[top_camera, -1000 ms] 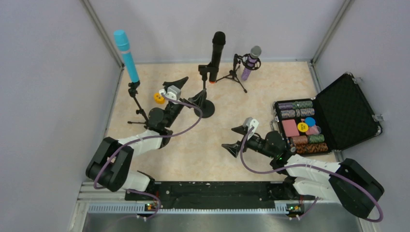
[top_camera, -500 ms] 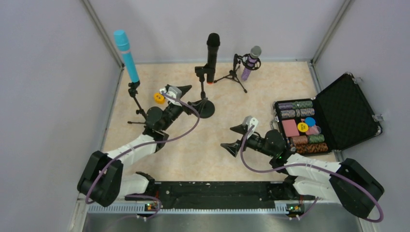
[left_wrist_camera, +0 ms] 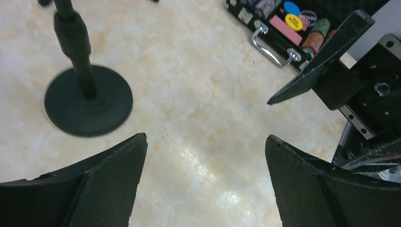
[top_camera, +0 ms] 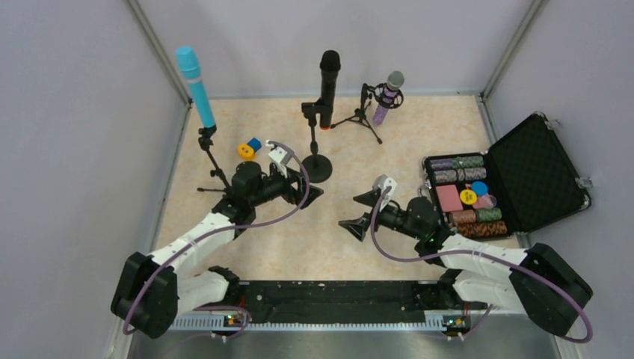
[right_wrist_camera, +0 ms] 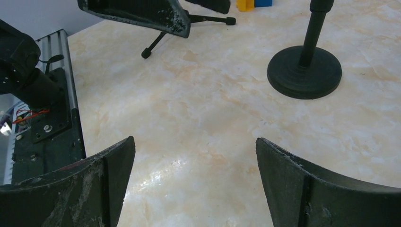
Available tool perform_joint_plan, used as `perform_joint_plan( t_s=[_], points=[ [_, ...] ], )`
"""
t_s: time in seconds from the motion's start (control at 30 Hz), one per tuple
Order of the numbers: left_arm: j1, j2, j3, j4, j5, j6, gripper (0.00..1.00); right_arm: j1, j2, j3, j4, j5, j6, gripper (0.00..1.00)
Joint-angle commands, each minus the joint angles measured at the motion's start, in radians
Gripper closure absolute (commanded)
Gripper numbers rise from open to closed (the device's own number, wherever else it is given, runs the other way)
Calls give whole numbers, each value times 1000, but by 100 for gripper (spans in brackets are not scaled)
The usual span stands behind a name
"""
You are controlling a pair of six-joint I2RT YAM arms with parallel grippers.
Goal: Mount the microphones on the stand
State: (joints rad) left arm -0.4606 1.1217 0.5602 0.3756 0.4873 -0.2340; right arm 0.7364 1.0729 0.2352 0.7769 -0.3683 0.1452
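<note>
The light blue microphone stands in a tripod stand at the back left. The black microphone with an orange end sits in the clip of the round-base stand, whose base also shows in the left wrist view and the right wrist view. The glittery purple microphone sits in a small tripod stand at the back. My left gripper is open and empty, near the round base. My right gripper is open and empty, low over the table's middle.
An open black case with poker chips lies at the right; it also shows in the left wrist view. Small yellow and blue blocks lie near the left tripod. Grey walls enclose the table.
My left gripper has drawn back from the round-base stand and swung right and toward me. The black microphone now stands more upright. My right gripper has shifted slightly left.
</note>
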Motion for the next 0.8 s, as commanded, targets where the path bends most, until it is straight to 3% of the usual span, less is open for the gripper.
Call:
perform_joint_plan(
  t_s=[0.0, 0.4, 0.6, 0.77],
  points=[
    [0, -45, 56, -246, 27, -36, 1, -3, -15, 41, -30, 2, 30, 3],
    [-1, -162, 119, -676, -367, -62, 1, -46, -92, 69, -202, 66, 63, 1],
    [-1, -247, 115, -685, -537, 2, 1, -165, -124, 83, -271, 8, 127, 1],
    [0, -331, 68, -604, -579, 84, 1, -270, -174, 77, -303, -32, 163, 1]
  ],
)
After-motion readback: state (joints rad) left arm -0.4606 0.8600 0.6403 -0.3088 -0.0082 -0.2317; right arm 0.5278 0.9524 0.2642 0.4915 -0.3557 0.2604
